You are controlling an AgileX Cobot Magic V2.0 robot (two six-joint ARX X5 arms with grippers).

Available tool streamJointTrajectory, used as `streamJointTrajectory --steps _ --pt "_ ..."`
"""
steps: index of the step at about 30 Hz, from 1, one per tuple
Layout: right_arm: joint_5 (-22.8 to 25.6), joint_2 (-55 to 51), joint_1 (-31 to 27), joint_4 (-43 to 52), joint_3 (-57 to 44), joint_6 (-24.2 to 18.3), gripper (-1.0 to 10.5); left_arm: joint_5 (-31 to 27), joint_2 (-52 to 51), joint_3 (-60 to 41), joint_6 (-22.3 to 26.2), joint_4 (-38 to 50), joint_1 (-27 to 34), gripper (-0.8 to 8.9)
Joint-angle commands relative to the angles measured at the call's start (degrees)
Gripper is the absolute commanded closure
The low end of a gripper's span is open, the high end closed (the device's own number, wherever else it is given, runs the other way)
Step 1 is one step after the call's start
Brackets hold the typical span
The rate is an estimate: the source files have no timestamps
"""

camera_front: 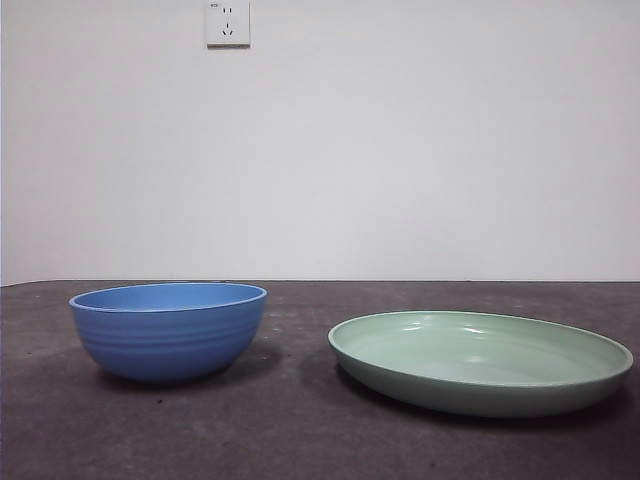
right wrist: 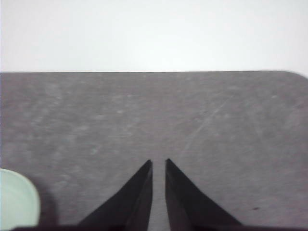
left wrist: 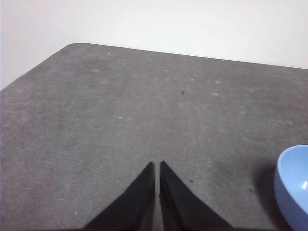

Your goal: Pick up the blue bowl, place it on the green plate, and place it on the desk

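Note:
The blue bowl (camera_front: pixel 168 328) stands upright on the desk (camera_front: pixel 300 440) at the left of the front view. The green plate (camera_front: pixel 480 358) lies flat on the desk to its right, apart from it. Both are empty. My left gripper (left wrist: pixel 157 164) is shut and empty above bare desk, with the bowl's edge (left wrist: pixel 293 185) off to one side. My right gripper (right wrist: pixel 158 162) is shut and empty above bare desk, with the plate's edge (right wrist: pixel 17 199) at the picture's corner. Neither arm shows in the front view.
A white wall (camera_front: pixel 400 150) with a socket (camera_front: pixel 228 22) stands behind the desk. The desk's far edge and a rounded corner (left wrist: pixel 72 46) show in the left wrist view.

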Motion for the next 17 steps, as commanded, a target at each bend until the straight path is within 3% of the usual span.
streamJointTrajectory --steps 1,5,9,17 --pt "-2.5 0.0 0.0 -0.5 -0.3 6.5 9.1 0.2 -0.1 -1.2 -3.2 0.4 -0.1 7.95" --pt "-6.2 0.0 0.0 -0.5 -0.2 10.5 9.3 0.9 0.0 -0.7 -4.1 0.6 -0.1 7.97" --pt "-6.2 0.0 0.0 0.1 0.1 14.9 9.4 0.8 0.2 1.5 -4.3 1.4 -0.1 7.97" --pt "-6.0 0.0 0.0 2.0 3.3 24.3 9.4 0.8 4.6 7.4 -9.3 6.1 -0.1 7.97"
